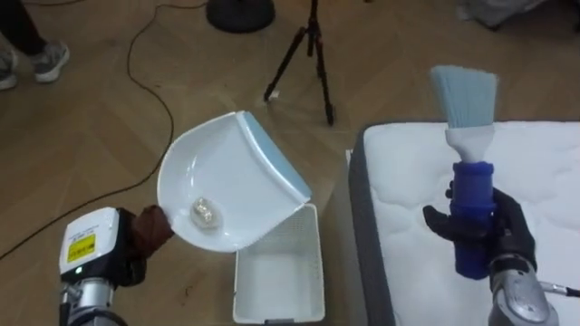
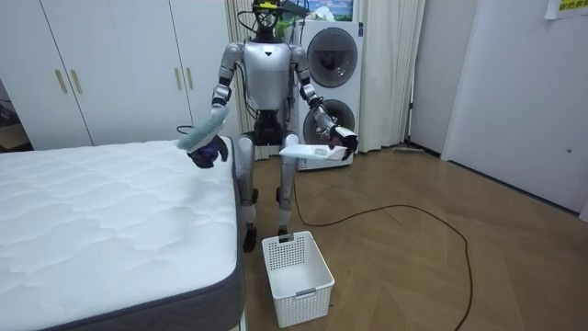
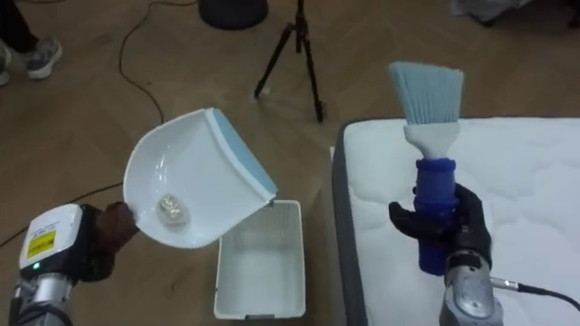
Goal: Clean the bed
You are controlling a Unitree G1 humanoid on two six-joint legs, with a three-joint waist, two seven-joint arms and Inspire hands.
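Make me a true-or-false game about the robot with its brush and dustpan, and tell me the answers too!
1. The right hand holds the brush with its bristles pointing up. True.
2. The dustpan in the left hand has nothing in it. False: a small crumpled scrap lies in it.
3. The white basket stands on top of the bed. False: it stands on the wooden floor beside the bed.
4. A dark tripod stands on the floor beyond the bed. True.
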